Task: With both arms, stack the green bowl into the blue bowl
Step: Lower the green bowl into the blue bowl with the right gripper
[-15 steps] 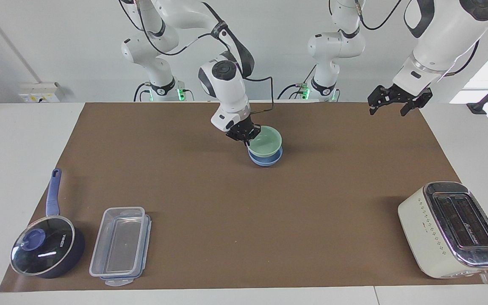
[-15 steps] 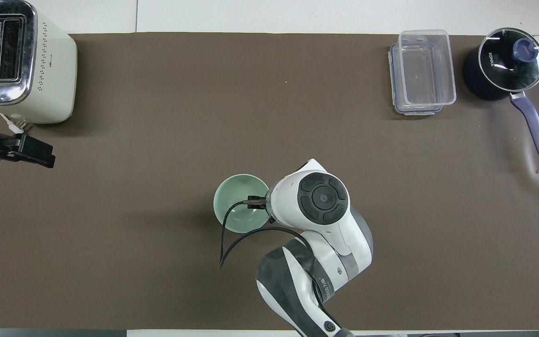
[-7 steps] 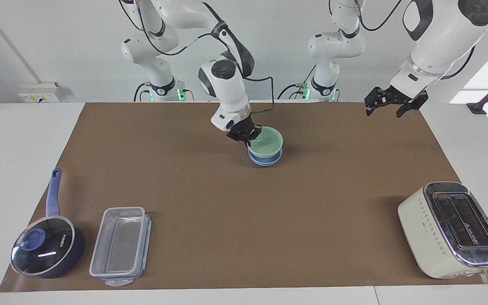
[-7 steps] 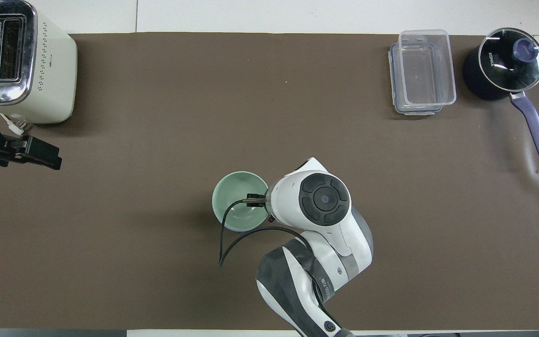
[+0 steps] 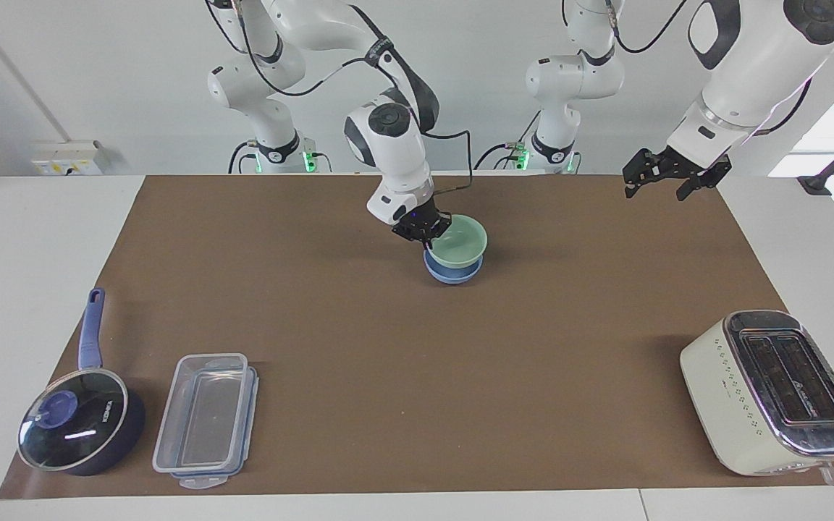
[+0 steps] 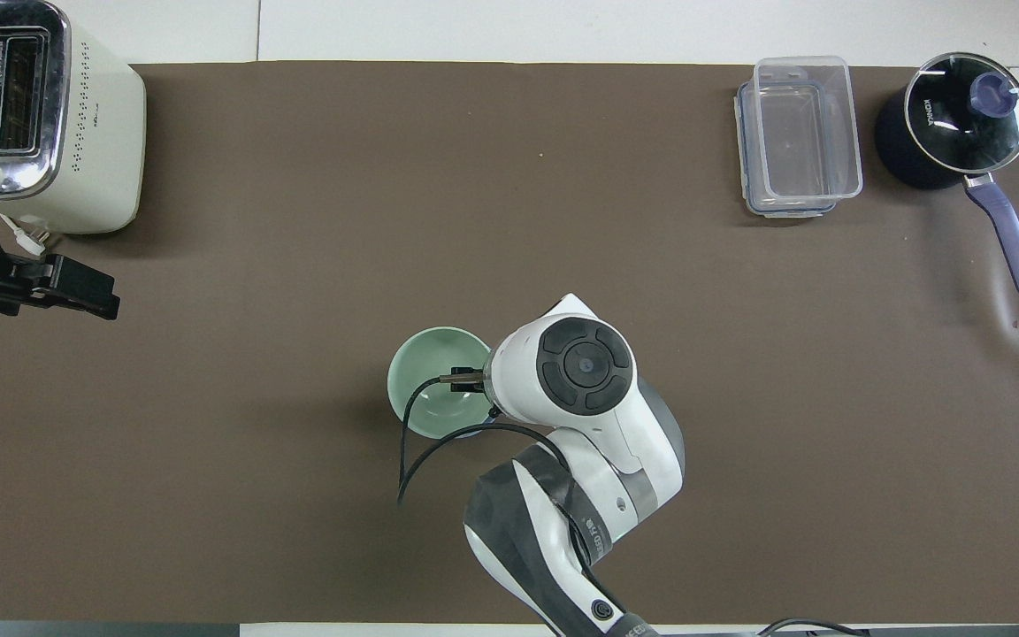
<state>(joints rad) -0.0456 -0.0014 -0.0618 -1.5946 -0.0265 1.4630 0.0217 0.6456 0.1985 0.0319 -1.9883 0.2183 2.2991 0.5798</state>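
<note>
The pale green bowl [image 5: 462,242] is held by its rim in my right gripper [image 5: 423,229], which is shut on it. It hangs just over the light blue bowl [image 5: 453,273], offset a little toward the left arm's end; I cannot tell whether the two touch. In the overhead view the green bowl [image 6: 428,380] covers the blue bowl, and the right arm's wrist hides the gripper. My left gripper [image 5: 657,185] is open and empty, up in the air over the mat's corner at the left arm's end, and also shows in the overhead view [image 6: 76,287].
A cream toaster [image 5: 772,391] stands at the left arm's end, far from the robots. A clear plastic container [image 5: 203,418] and a dark blue lidded saucepan [image 5: 80,427] stand at the right arm's end, far from the robots.
My right gripper has moved the green bowl a little toward the left arm's end, so it sits off-centre over the blue bowl. The left gripper has barely moved.
</note>
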